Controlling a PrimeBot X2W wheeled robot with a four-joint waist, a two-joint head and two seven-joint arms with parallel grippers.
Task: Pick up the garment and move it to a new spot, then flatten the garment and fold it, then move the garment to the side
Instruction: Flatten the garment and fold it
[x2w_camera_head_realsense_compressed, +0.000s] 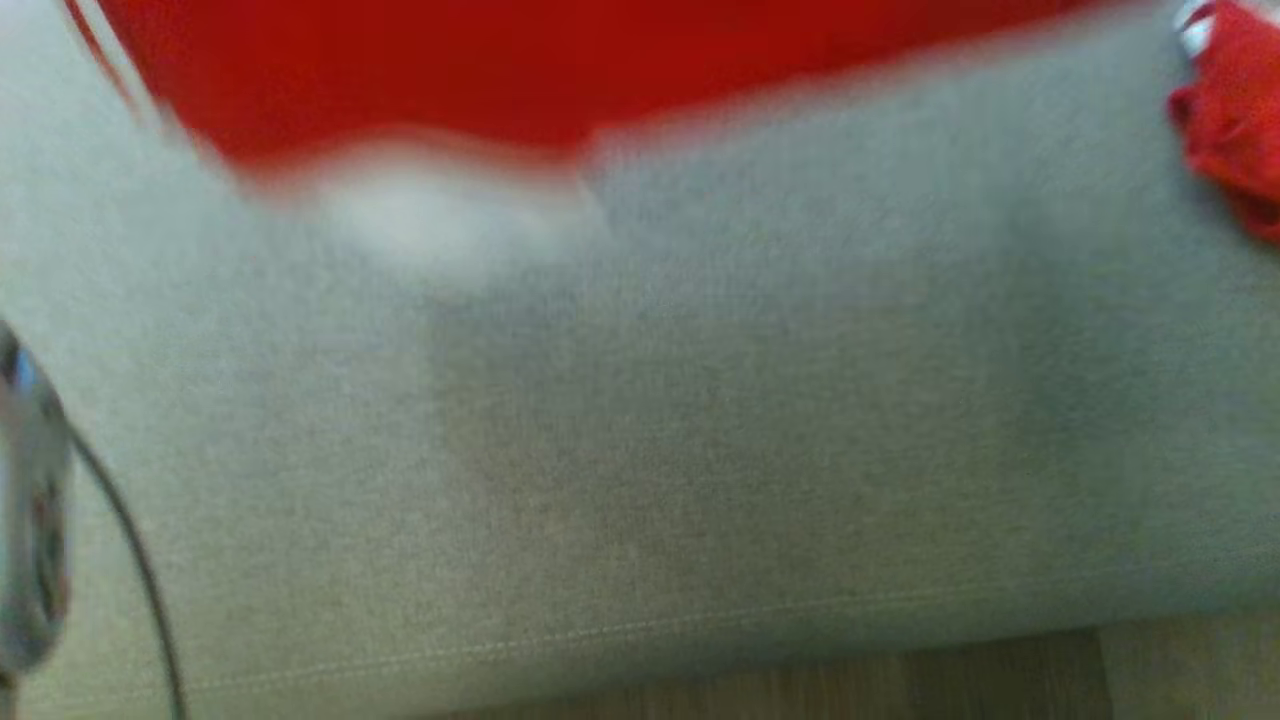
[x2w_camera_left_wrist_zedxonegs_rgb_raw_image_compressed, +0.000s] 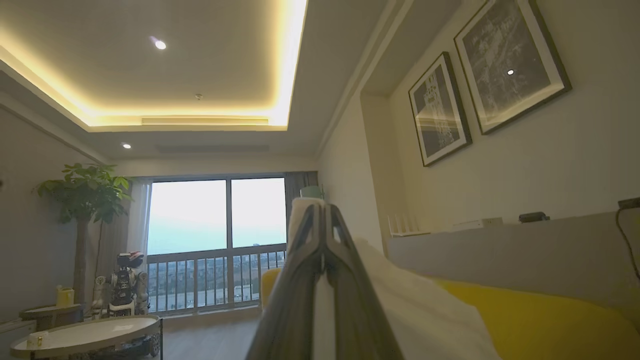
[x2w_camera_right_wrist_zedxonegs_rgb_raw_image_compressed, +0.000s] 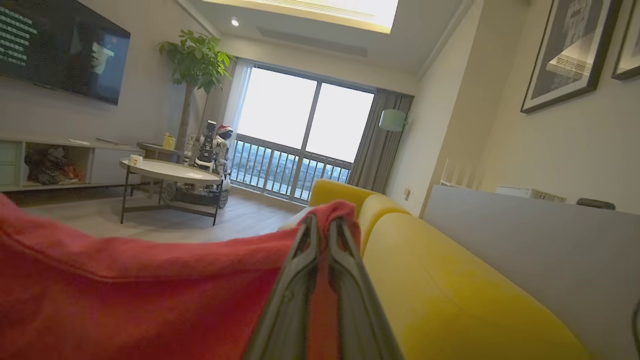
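Observation:
The garment (x2w_camera_head_realsense_compressed: 500, 70) is red with a white part (x2w_camera_head_realsense_compressed: 440, 215). In the blurred head view it spreads along the top edge of a grey sofa seat (x2w_camera_head_realsense_compressed: 700, 450), and another red bunch (x2w_camera_head_realsense_compressed: 1235, 120) sits at the top right. In the right wrist view my right gripper (x2w_camera_right_wrist_zedxonegs_rgb_raw_image_compressed: 324, 220) is shut on a fold of the red garment (x2w_camera_right_wrist_zedxonegs_rgb_raw_image_compressed: 125, 300), which drapes away to the left. In the left wrist view my left gripper (x2w_camera_left_wrist_zedxonegs_rgb_raw_image_compressed: 322, 205) is shut on white cloth (x2w_camera_left_wrist_zedxonegs_rgb_raw_image_compressed: 415, 300) that falls to the right. Both grippers are held up off the seat.
Yellow cushions (x2w_camera_right_wrist_zedxonegs_rgb_raw_image_compressed: 450, 290) line the grey sofa back (x2w_camera_right_wrist_zedxonegs_rgb_raw_image_compressed: 525, 250) to the right of both grippers. A round coffee table (x2w_camera_right_wrist_zedxonegs_rgb_raw_image_compressed: 170, 172), a small robot (x2w_camera_right_wrist_zedxonegs_rgb_raw_image_compressed: 210, 145) and a plant (x2w_camera_right_wrist_zedxonegs_rgb_raw_image_compressed: 195, 60) stand across the wooden floor. A blurred grey arm part with a cable (x2w_camera_head_realsense_compressed: 30, 520) shows at the left edge.

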